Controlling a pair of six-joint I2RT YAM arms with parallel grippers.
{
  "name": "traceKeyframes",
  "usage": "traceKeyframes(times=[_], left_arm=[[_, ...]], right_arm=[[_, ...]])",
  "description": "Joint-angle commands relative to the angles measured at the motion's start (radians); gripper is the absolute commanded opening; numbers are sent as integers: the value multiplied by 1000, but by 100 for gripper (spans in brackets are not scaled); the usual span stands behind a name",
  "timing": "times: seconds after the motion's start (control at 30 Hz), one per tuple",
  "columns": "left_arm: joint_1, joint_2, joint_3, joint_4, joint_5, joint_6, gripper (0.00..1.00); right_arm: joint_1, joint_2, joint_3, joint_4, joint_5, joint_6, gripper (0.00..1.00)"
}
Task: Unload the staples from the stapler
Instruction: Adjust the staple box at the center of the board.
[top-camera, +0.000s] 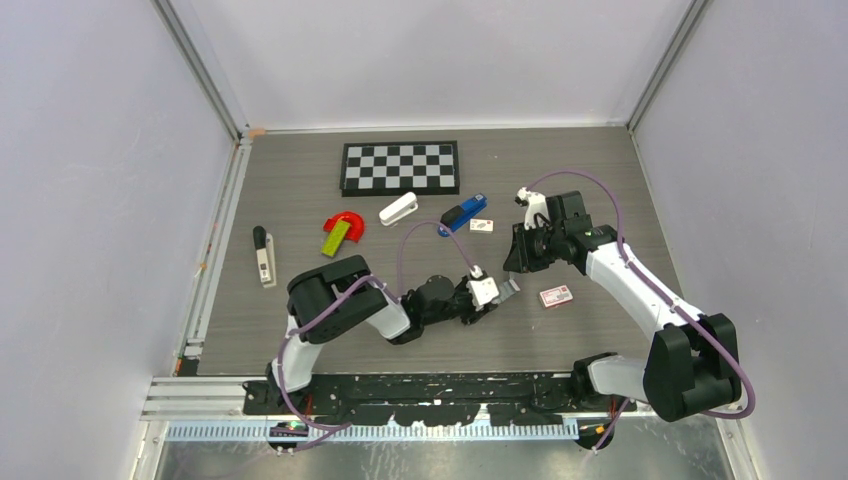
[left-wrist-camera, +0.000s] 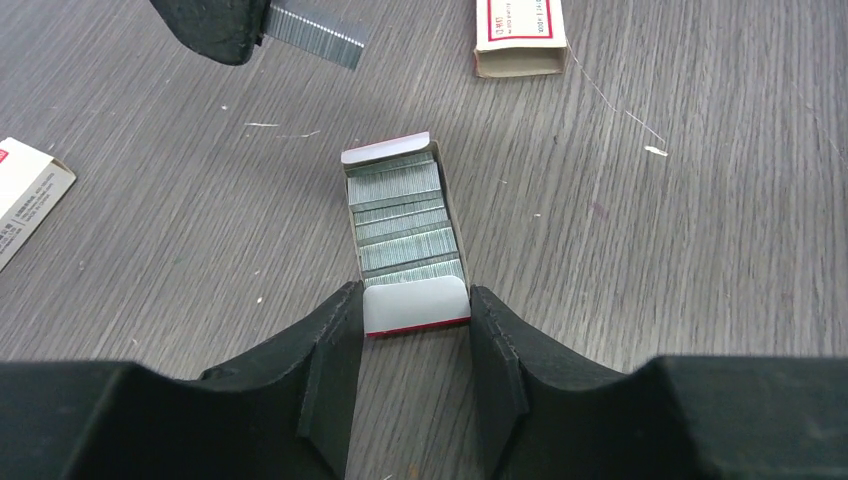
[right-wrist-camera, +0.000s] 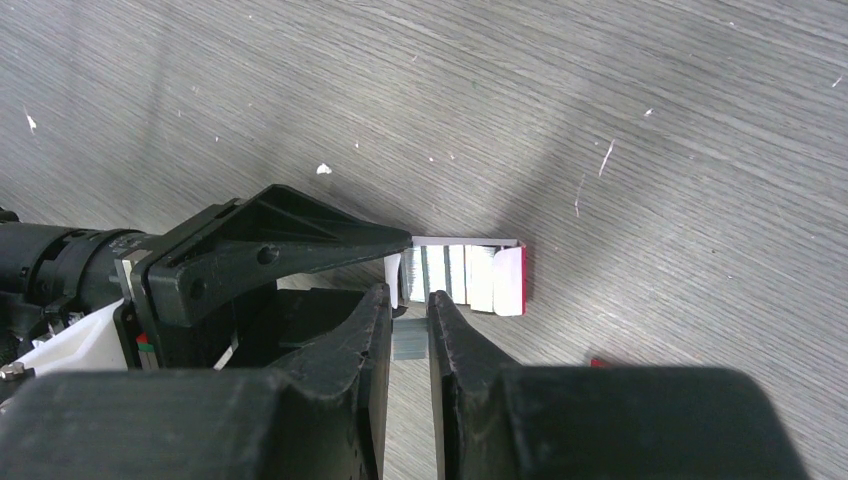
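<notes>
2 arms are hanging close together mid-table in the top view, the left gripper (top-camera: 505, 291) stretched low to the right and the right gripper (top-camera: 517, 264) bent down beside it. The stapler (top-camera: 464, 213) is lying behind them, near the white stapler (top-camera: 398, 209).

Left wrist: I'm seeing red print on a cardboard sleeve (left-wrist-camera: 518, 35), too small to read. The jaws are straddling an open staple tray (left-wrist-camera: 405, 225) holding rows of staples, and I cannot tell whether they are squeezing it.

Right wrist: the right gripper is pinching a staple strip (right-wrist-camera: 410, 340).
</notes>
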Motion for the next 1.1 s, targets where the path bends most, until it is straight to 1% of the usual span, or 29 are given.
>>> traceKeyframes(times=[0.0,0.17,0.4,0.43,0.53,0.67,0.87,1.07], left_arm=[[-13,12,-35,-18,-115,10,42],[-20,-9,-92,33,-197,-15,42],[-26,-25,-152,69,-256,-45,43],[-26,-25,-157,75,-261,-53,44],[-27,-35,-170,84,-272,-73,51],[-29,-69,-189,85,-272,-103,58],[-36,-170,-251,90,-294,-130,60],[-44,-325,-360,106,-346,-136,60]], right_arm=[[-2,-10,33,4,-20,1,18],[20,20,36,1,-14,-11,18],[120,70,47,11,67,-33,18],[138,80,52,11,80,-33,18],[192,115,68,14,126,-68,18],[256,167,98,19,190,-96,18],[310,189,97,29,259,-120,18],[350,223,97,45,322,-124,18]])
